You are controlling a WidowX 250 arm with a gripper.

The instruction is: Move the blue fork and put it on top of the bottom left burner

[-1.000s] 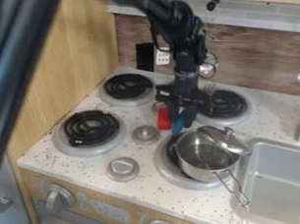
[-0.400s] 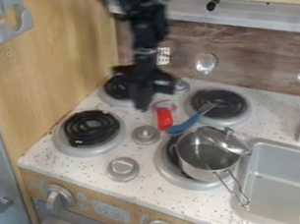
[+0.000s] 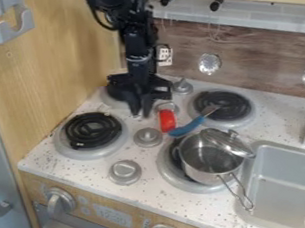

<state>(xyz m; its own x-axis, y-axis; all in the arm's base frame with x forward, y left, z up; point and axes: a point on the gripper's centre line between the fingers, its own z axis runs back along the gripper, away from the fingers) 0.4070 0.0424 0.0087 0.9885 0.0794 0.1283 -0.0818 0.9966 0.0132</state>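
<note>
Blue fork [image 3: 185,128]: loose, just behind the saucepan [image 3: 211,156]. Fingers [image 3: 147,105]: parted, empty, behind and left of the saucepan. Your hazards: saucepan rim and red object [image 3: 167,120] crowding the fork, inviting a bump; an off-centre grip, letting the fork swivel or drop.

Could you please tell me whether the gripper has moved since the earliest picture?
Yes, it has: the gripper has shifted left in the camera view, from beside the back right burner over to the back left burner.
</note>
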